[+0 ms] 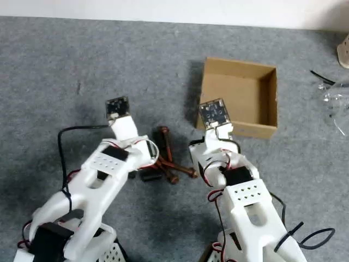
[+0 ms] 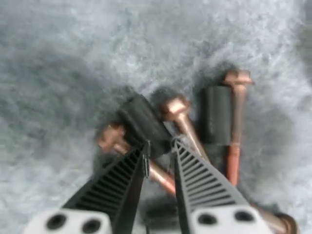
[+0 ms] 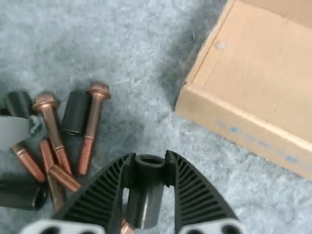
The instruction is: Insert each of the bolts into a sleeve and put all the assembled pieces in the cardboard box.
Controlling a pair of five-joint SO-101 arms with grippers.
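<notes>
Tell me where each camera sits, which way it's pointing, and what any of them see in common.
High view: fixed above the table, looking down on the left arm, the right arm, the bolts and the cardboard box.
Left wrist view: on the left wrist, looking past the left hand at the bolts and a black sleeve.
Right wrist view: on the right wrist, looking past the right hand, which grips the held sleeve, toward the box.
Shared: all three show the bolts; the high and right wrist views show the box.
</notes>
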